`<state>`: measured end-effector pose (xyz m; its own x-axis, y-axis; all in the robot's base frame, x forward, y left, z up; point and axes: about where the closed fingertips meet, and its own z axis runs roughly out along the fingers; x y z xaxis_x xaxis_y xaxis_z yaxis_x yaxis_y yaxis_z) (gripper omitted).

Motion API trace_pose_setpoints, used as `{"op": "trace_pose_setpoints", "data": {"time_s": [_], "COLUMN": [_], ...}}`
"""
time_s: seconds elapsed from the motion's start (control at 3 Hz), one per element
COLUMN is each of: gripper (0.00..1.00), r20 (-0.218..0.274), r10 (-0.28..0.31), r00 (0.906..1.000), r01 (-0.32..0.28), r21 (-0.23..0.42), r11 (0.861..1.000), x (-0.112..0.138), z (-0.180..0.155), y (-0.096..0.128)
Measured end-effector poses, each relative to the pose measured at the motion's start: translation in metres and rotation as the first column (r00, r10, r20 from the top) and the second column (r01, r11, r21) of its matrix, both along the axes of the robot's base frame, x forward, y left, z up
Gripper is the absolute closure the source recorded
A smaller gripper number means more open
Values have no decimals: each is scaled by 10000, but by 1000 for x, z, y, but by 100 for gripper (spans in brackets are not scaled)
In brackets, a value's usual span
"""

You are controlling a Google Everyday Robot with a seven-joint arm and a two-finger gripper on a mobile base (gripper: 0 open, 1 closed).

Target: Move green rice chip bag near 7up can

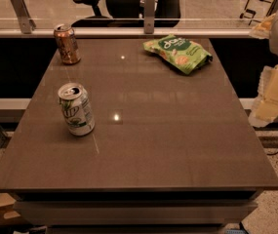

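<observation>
The green rice chip bag (179, 53) lies flat at the far right of the brown table (168, 140), its dark oval label facing up. The 7up can (76, 109) stands upright at the left middle of the table, white and green with a silver top. My gripper (271, 97) hangs at the right edge of the view, beyond the table's right side. It is well to the right of the bag, a little nearer than it, and holds nothing that I can see.
A copper-brown can (67, 44) stands upright at the far left corner. A metal rail with glass panels (149, 13) runs along the table's back edge, with an office chair behind it.
</observation>
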<state>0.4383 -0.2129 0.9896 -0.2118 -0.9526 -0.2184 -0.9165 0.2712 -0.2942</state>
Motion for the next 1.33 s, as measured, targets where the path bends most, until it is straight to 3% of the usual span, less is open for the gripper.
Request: {"op": "trace_pose_setpoints", "data": {"time_s": [0.67, 1.0, 1.33], "gripper": [0, 0, 0], "r20": [137, 296, 527], "r10": [110, 233, 42], "r00": [9998, 9993, 9986], "r01": [-108, -224, -45], "r21": [-162, -299, 54], "r11": [9998, 9993, 10000], "x": [5, 21, 44], "z": [10, 29, 50], "y": [7, 23, 37]}}
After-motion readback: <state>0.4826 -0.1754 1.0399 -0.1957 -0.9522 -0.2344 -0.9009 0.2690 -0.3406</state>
